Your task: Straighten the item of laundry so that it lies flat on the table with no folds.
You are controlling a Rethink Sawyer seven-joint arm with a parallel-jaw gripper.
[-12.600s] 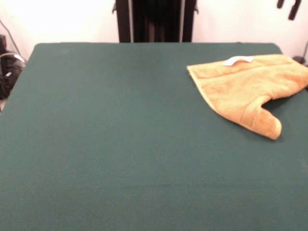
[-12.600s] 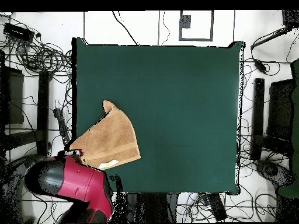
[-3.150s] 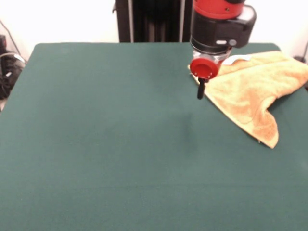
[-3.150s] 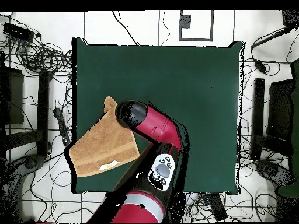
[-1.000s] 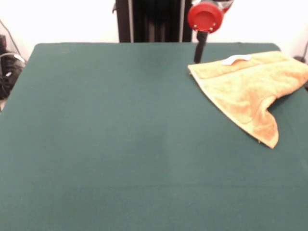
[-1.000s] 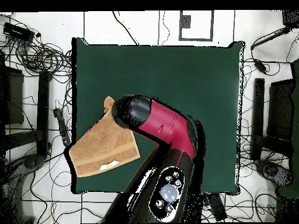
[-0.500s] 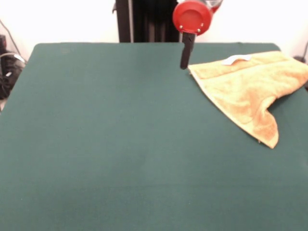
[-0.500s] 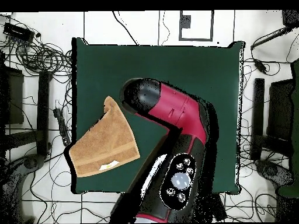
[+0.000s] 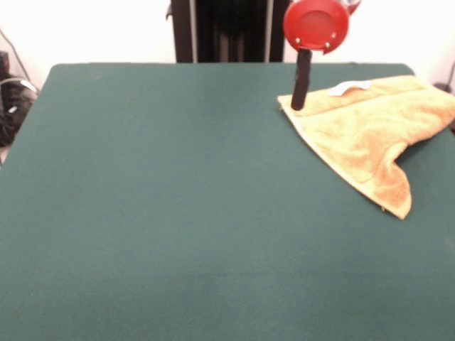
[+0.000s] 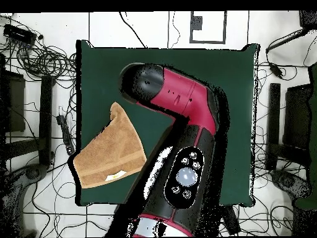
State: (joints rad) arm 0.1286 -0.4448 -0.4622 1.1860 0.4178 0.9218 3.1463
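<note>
**Towel folded at the table's corner**

The towel point(image 9: 370, 135) lies folded into a triangle at the table's point(image 9: 178, 213) far right corner, its edge overhanging. The gripper point(image 9: 301, 89) hangs above its left tip; grip state unclear. Wide bare cloth stretches leftward.

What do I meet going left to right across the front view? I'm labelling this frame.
Cables on the floor → bare green table → gripper hanging at the towel's left corner → white tag → orange-yellow towel, reaching the picture's right edge.
</note>
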